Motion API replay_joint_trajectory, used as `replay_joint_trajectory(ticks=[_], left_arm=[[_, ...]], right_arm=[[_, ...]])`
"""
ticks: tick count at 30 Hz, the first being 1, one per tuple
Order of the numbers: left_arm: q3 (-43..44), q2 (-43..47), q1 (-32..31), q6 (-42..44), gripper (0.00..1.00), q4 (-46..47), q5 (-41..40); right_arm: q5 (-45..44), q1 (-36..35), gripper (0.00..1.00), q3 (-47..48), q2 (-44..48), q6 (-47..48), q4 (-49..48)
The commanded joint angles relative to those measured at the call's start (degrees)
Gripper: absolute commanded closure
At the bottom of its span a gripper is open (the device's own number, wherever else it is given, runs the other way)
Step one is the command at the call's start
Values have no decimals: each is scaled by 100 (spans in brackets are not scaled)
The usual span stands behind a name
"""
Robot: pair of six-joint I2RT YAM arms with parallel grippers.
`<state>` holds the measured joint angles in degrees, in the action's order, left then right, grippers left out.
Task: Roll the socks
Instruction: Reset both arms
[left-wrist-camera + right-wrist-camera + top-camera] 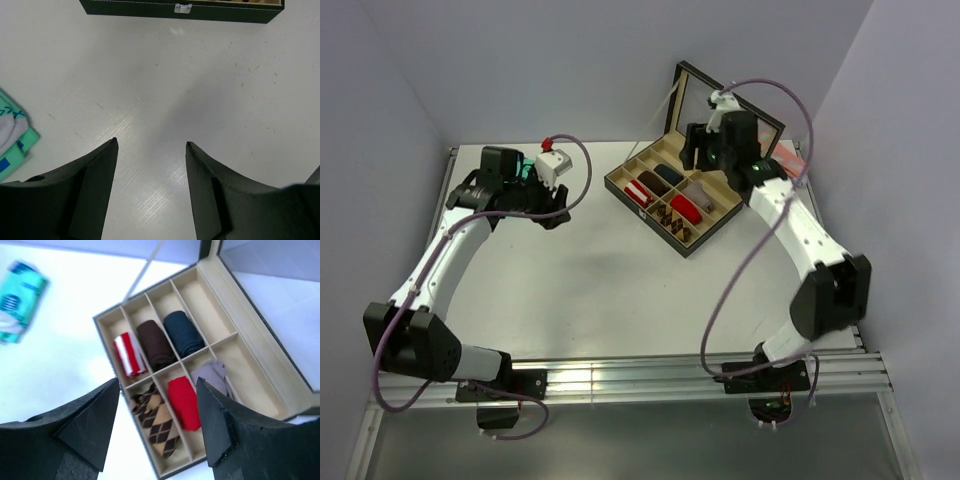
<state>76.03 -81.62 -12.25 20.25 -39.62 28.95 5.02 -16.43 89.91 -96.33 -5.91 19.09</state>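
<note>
Socks, six in number, lie rolled in the divided box (252, 372) near the far right corner of the surface (200, 90). One dark brown sock (155, 345) and one navy sock (184, 334) fill neighbouring compartments of one row, with a red-and-white striped roll (129, 354) on the brown one's other side. These two socks lie parallel, their long axes running across the box along their compartments. The right gripper (158, 382) hangs above the box, spread and holding nothing; in its wrist view these two socks sit just beyond the gap between its fingertips. The left gripper (151, 142), likewise spread and empty, is over bare surface toward the far left corner, well apart from the socks, with one teal packet (15, 140) beside it.
</note>
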Motion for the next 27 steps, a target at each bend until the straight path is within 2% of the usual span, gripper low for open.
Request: replay_joint_trajectory(ticks=[1,4,8,15,19,27], left_arm=[[-325,497,-23,-65,38,191,-161],[-579,770,-23,-83,38,244,-232],[-905,1139,-23,-144,38,428,-179],[-1310,1412,-14,-188,37,683,-29],[-1363,1360,-14,-197,38,709,14],[-1486,1395,-14,-180,37,710,41]], right_arm=[[96,-18,30,-1069,1270,-612,-827],[0,-36,28,-2072,2046,-859,-1065],[-167,-98,27,-3423,3678,-1148,-1241],[-299,-150,25,-4885,5552,-1535,-1180],[-492,-150,24,-5325,6037,-1553,-1066],[-632,-142,23,-5475,6039,-1562,-1153]])
